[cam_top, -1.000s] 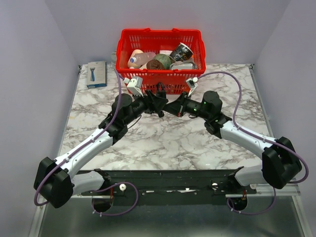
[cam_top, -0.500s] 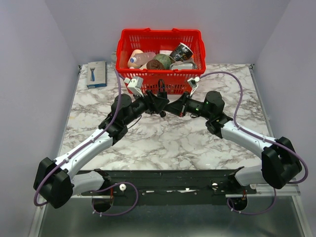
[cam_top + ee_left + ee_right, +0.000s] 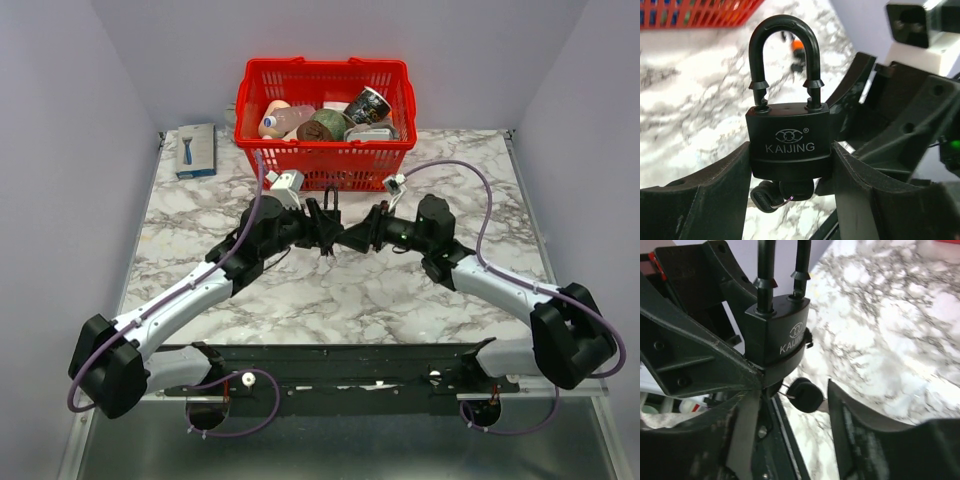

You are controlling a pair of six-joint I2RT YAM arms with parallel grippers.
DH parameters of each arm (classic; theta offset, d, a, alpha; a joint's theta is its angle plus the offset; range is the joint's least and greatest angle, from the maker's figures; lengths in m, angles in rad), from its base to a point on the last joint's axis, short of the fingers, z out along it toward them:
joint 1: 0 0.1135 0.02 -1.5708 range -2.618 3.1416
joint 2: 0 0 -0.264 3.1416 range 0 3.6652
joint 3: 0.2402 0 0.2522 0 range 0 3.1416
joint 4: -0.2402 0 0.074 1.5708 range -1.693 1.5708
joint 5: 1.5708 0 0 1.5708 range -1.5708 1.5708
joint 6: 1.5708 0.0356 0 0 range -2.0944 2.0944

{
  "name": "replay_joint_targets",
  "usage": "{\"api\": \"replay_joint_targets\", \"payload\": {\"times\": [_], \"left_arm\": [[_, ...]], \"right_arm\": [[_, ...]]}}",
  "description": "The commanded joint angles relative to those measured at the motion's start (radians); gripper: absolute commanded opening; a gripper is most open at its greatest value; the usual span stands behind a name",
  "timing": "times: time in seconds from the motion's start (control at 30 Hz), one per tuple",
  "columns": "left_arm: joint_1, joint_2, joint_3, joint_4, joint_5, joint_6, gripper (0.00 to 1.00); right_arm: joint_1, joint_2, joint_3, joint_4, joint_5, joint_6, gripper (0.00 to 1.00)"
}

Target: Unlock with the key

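Observation:
A black padlock (image 3: 789, 145) marked KAIJING is clamped upright by its body in my left gripper (image 3: 790, 156), above the middle of the table. Its shackle (image 3: 785, 35) stands raised, the notches on both legs showing above the body. A key (image 3: 796, 189) sits in the bottom of the lock, and a second black key (image 3: 762, 197) hangs from it on a thin ring. My right gripper (image 3: 794, 390) faces the lock (image 3: 776, 340) from the right with its fingers apart. A round black key head (image 3: 805, 395) hangs between them, touching neither. In the top view both grippers meet at the lock (image 3: 327, 213).
A red basket (image 3: 320, 66) full of groceries stands at the back, just behind the grippers. A blue and white box (image 3: 196, 150) lies at the back left corner. The marble table (image 3: 330, 290) lies bare in front of the arms.
My right gripper has gone from shut to open and let go of the key. Both wrists have shifted slightly toward the near side, the left one also rightward.

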Motion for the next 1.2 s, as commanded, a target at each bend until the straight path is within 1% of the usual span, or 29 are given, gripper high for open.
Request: {"api": "replay_joint_targets", "payload": {"times": [0.0, 0.1, 0.2, 0.27, 0.3, 0.33, 0.37, 0.4, 0.47, 0.5, 0.57, 0.6, 0.73, 0.8, 0.83, 0.97, 1.03, 1.17], "left_arm": [[-0.01, 0.024, 0.029, -0.092, 0.032, 0.019, 0.0], [0.004, 0.022, 0.032, -0.095, 0.049, 0.04, 0.0], [0.01, 0.007, 0.034, -0.104, 0.084, 0.101, 0.0], [0.01, -0.012, 0.031, -0.101, 0.133, 0.143, 0.0], [0.009, -0.019, 0.028, -0.095, 0.152, 0.154, 0.0], [0.01, -0.032, 0.023, -0.088, 0.175, 0.164, 0.0], [0.01, -0.041, 0.023, -0.083, 0.246, 0.201, 0.0], [0.01, -0.045, 0.021, -0.081, 0.287, 0.217, 0.0], [0.009, -0.062, 0.012, -0.06, 0.4, 0.255, 0.0], [0.009, -0.067, 0.009, -0.054, 0.519, 0.264, 0.0], [0.009, -0.059, 0.009, -0.051, 0.624, 0.275, 0.0], [0.007, -0.053, 0.009, -0.051, 0.734, 0.283, 0.0], [0.009, -0.041, 0.021, -0.048, 0.866, 0.286, 0.0], [0.009, -0.042, 0.021, -0.035, 0.899, 0.277, 0.0], [0.009, -0.042, 0.023, -0.028, 0.932, 0.267, 0.0], [0.009, -0.047, 0.018, 0.0, 0.982, 0.238, 0.0], [0.009, -0.049, 0.014, 0.027, 0.994, 0.223, 0.0], [0.009, -0.052, 0.012, 0.032, 0.994, 0.211, 0.0]], "right_arm": [[-0.014, -0.078, -0.071, -0.01, 0.03, -0.082, 0.68], [-0.026, -0.14, -0.107, -0.074, 0.04, -0.113, 0.73], [-0.049, -0.209, -0.109, -0.145, 0.017, -0.157, 0.76], [-0.057, -0.244, -0.083, -0.198, -0.006, -0.208, 0.78], [-0.058, -0.258, -0.069, -0.267, -0.012, -0.232, 0.78], [-0.06, -0.284, -0.03, -0.306, -0.024, -0.292, 0.78], [-0.058, -0.293, -0.01, -0.346, -0.033, -0.327, 0.78], [-0.058, -0.301, 0.016, -0.417, -0.049, -0.358, 0.78], [-0.058, -0.31, 0.084, -0.482, -0.107, -0.45, 0.78], [-0.058, -0.315, 0.098, -0.522, -0.13, -0.476, 0.78], [-0.058, -0.339, 0.127, -0.529, -0.185, -0.51, 0.78], [-0.058, -0.35, 0.133, -0.529, -0.199, -0.515, 0.78], [-0.058, -0.388, 0.167, -0.525, -0.26, -0.519, 0.78], [-0.058, -0.39, 0.185, -0.53, -0.282, -0.524, 0.78], [-0.058, -0.385, 0.193, -0.559, -0.312, -0.528, 0.78], [-0.057, -0.349, 0.208, -0.591, -0.435, -0.519, 0.75], [-0.054, -0.336, 0.207, -0.607, -0.487, -0.512, 0.73], [-0.051, -0.344, 0.192, -0.613, -0.536, -0.495, 0.69]]}}
